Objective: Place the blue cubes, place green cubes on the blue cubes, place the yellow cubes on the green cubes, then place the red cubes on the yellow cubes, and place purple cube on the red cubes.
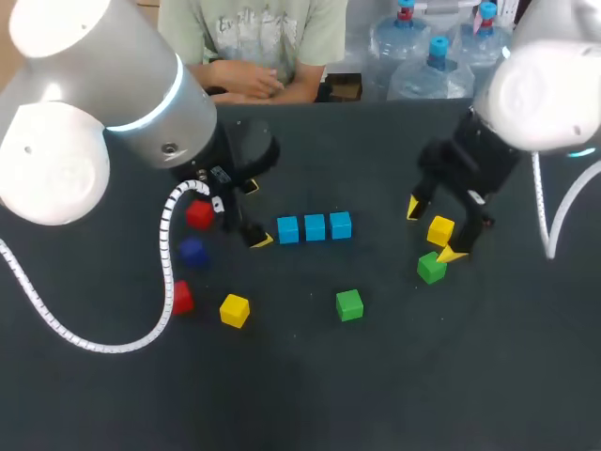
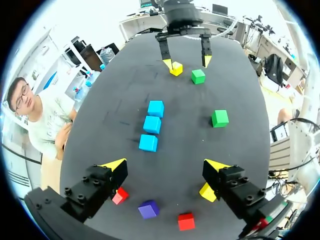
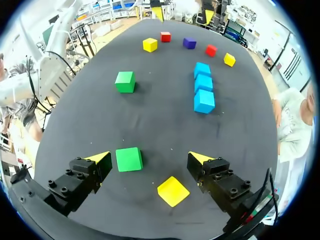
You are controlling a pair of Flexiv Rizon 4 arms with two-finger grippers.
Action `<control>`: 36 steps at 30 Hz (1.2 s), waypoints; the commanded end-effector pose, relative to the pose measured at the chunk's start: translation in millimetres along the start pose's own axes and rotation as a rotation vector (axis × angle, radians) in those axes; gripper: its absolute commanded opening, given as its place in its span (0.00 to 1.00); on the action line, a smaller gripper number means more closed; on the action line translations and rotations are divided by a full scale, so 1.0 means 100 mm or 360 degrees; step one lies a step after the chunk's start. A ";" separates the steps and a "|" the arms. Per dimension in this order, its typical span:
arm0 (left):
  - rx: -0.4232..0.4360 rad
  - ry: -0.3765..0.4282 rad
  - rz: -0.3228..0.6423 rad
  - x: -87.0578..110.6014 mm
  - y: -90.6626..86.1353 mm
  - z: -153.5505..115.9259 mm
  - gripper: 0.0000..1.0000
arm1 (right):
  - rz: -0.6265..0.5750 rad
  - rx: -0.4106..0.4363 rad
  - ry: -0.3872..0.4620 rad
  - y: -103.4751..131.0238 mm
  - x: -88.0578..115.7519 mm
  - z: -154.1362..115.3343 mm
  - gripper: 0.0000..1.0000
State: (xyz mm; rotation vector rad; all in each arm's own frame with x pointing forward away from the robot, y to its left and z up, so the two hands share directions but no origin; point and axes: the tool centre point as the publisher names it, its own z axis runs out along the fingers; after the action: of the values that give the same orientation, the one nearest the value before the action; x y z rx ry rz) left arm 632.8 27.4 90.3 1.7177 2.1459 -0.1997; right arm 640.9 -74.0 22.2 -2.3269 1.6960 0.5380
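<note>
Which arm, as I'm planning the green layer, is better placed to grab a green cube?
Right. The right gripper, open, hangs just above a green cube that lies between its fingers. The left gripper is beyond the blue cubes, by the red cubes and purple cube.

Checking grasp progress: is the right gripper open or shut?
Open: the right gripper has its fingers wide apart; the yellow cube lies loose between them.

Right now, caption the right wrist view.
Open right hand over green cube and yellow cube, three blue cubes ahead.
</note>
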 end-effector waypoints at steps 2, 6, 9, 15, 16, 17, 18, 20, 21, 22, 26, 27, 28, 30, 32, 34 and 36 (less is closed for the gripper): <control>0.0002 -0.0003 0.0002 0.01 0.00 0.00 1.00 | 0.0018 0.0037 0.0033 0.05 0.07 0.10 1.00; 0.0002 -0.0003 0.0002 0.01 0.00 0.00 1.00 | 0.0033 0.0023 0.0076 0.05 0.10 0.14 1.00; 0.0002 -0.0003 0.0002 0.01 0.00 0.00 1.00 | 0.0044 0.0013 0.0113 0.05 0.11 0.18 1.00; 0.0002 -0.0003 0.0002 0.01 0.00 0.00 1.00 | 0.0047 -0.0007 0.0197 0.03 0.11 0.26 1.00; 0.0002 -0.0003 0.0002 0.01 0.00 0.00 1.00 | 0.0048 -0.0011 0.0199 0.03 0.11 0.28 1.00; 0.0002 -0.0003 0.0002 0.01 0.00 0.00 1.00 | 0.0047 -0.0016 0.0207 0.03 0.11 0.30 1.00; 0.0002 -0.0003 0.0002 0.01 0.00 0.00 1.00 | 0.0047 -0.0019 0.0213 0.03 0.11 0.30 1.00; 0.0002 -0.0003 0.0002 0.01 0.00 0.00 1.00 | 0.0045 -0.0024 0.0229 0.02 0.11 0.31 1.00; 0.0002 -0.0003 0.0002 0.01 0.00 0.00 1.00 | 0.0044 -0.0025 0.0231 0.02 0.11 0.32 1.00; 0.0002 -0.0003 0.0002 0.01 0.00 0.00 1.00 | 0.0044 -0.0026 0.0235 0.02 0.11 0.32 1.00; 0.0002 -0.0003 0.0002 0.01 0.00 0.00 1.00 | 0.0040 -0.0027 0.0243 0.01 0.13 0.33 1.00; 0.0002 -0.0003 0.0002 0.01 0.00 0.00 1.00 | 0.0045 -0.0028 0.0247 0.01 0.14 0.33 1.00; 0.0002 -0.0003 0.0002 0.01 0.00 0.00 1.00 | 0.0046 -0.0028 0.0249 0.01 0.15 0.33 1.00; 0.0002 -0.0003 0.0002 0.01 0.00 0.00 1.00 | 0.0048 -0.0024 0.0251 0.01 0.15 0.32 1.00; 0.0002 -0.0003 0.0002 0.01 0.00 0.00 1.00 | 0.0050 -0.0024 0.0257 0.01 0.17 0.31 1.00; 0.0002 -0.0003 0.0002 0.01 0.00 0.00 1.00 | 0.0052 -0.0024 0.0265 0.01 0.18 0.31 1.00; 0.0002 -0.0003 0.0002 0.01 0.00 0.00 1.00 | 0.0050 -0.0022 0.0290 0.00 0.18 0.30 1.00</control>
State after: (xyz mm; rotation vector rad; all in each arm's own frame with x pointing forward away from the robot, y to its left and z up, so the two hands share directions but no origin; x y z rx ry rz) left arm 632.8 27.4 90.3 1.7177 2.1460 -0.1997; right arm 641.0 -79.0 -13.3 -2.4226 1.8100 0.3705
